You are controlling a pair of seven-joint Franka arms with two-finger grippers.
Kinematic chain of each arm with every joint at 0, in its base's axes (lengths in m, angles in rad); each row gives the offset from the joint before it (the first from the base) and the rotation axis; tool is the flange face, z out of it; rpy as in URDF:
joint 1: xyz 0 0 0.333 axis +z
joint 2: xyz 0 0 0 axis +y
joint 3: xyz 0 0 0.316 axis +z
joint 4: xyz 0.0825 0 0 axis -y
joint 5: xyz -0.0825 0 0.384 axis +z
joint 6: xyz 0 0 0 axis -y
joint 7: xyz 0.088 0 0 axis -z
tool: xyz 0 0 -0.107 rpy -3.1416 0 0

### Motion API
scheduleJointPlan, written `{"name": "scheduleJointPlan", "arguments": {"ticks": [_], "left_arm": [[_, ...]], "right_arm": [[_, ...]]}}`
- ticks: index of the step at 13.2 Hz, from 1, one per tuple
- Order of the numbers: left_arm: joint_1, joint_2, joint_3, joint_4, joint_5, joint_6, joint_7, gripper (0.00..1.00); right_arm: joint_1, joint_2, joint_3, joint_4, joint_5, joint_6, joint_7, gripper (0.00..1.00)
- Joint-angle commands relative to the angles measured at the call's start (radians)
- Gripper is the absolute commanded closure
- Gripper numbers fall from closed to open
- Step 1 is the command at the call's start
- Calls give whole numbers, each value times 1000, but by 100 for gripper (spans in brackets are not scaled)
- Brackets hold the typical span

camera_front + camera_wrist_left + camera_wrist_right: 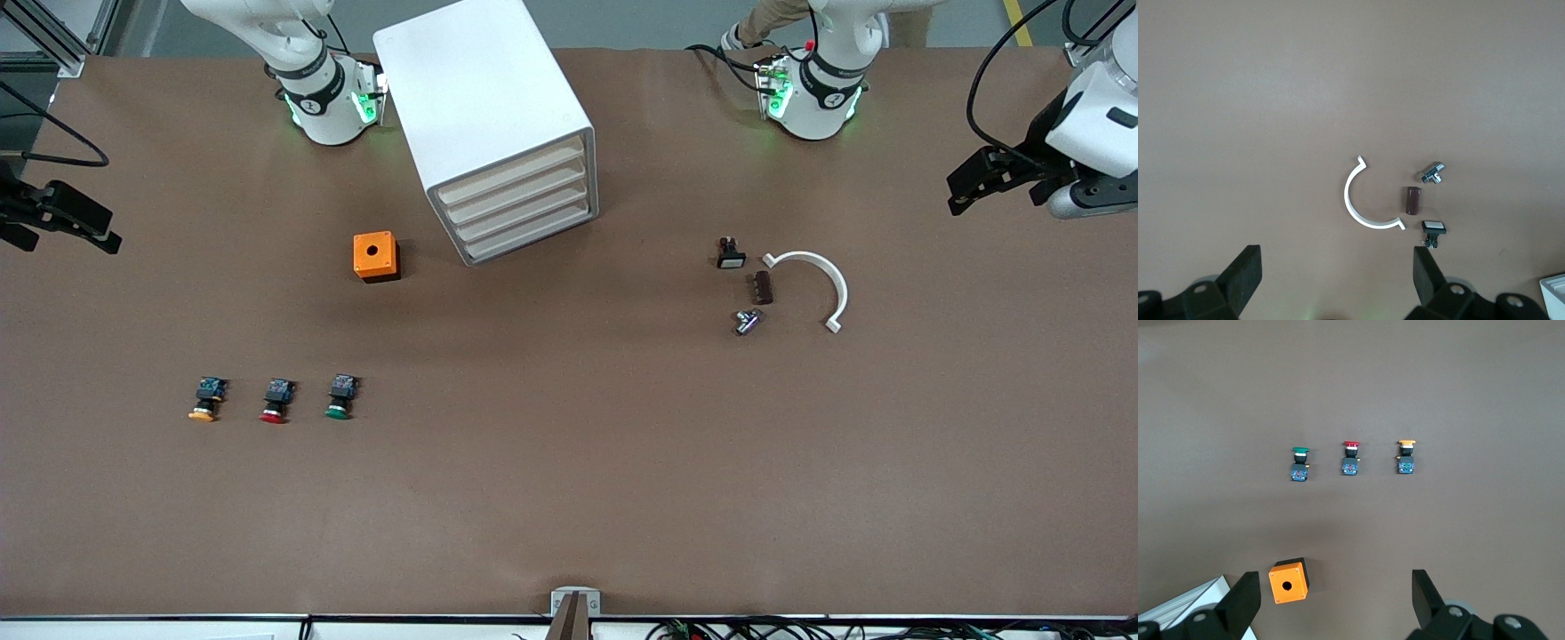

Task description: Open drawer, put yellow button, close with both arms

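Right now I see the yellow button (206, 399) lying on the table toward the right arm's end, at the outer end of a row of three, with the red-capped button (276, 400) beside it and the green-capped button (340, 396) next along. All three lie apart from one another, caps pointing toward the front camera. My right gripper (60, 219) hangs over the table's edge at its own end, fingers (1245, 603) spread wide with nothing between them. My left gripper (989, 178) hangs over its own end of the table, also wide open and empty. The white drawer cabinet (498, 124) stands between the two bases, turned at an angle, all its drawers pushed in. An orange box (375, 256) with a round hole on top sits just beside it, nearer the camera. Toward the left arm's end lie a white curved clip (818, 283), a small brown block (763, 287), a metal fitting (747, 321) and a small black switch (730, 253).
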Motion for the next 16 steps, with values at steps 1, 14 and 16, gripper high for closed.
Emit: {"name": "scheduleJointPlan", "arguments": {"ticks": [1, 14, 16], "left_arm": [[5, 9, -3, 24, -17, -9, -9, 0], [7, 13, -1, 24, -15, -15, 2, 0], [5, 13, -1, 27, -13, -15, 5, 0]], "right_arm": [[-4, 6, 1, 15, 7, -7, 10, 0], [-99, 210, -5, 3, -27, 45, -93, 0], [-153, 282, -5, -20, -27, 126, -163, 0]]}}
